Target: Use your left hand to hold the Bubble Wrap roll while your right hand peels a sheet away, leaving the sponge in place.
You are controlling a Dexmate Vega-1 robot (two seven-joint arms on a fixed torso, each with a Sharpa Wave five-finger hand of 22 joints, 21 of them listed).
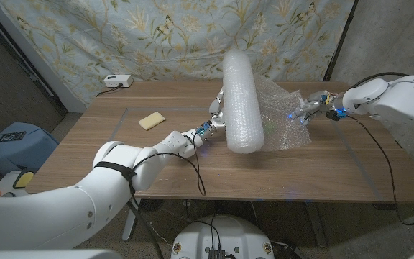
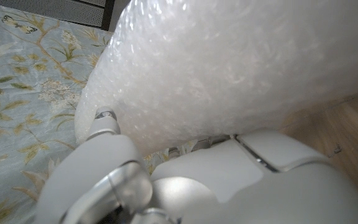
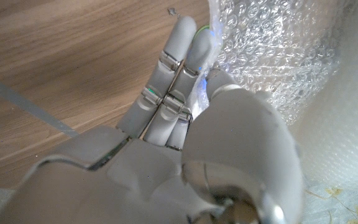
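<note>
The left hand point(image 1: 216, 114) braces the Bubble Wrap roll point(image 1: 241, 101) while the right hand point(image 1: 309, 109) pinches its loose sheet point(image 1: 282, 115) taut. A yellow sponge point(image 1: 151, 120) lies well apart beyond the left hand, a white power strip point(image 1: 118, 81) farther back on the table point(image 1: 121, 165).

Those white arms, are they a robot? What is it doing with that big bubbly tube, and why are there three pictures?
Yes, it is a robot with two arms, and each arm ends in a hand with fingers. The big picture is taken from a camera on its head, looking down at a wooden table. The other two pictures come from small cameras on its wrists, so they look very close up.

The bubbly tube is a Bubble Wrap roll. The left hand rests against its side to keep it steady. The right hand pinches the edge of a loose sheet that is pulled out from the roll.

A yellow sponge lies on the table by itself, away from both hands. A small white box sits at the far edge.
</note>
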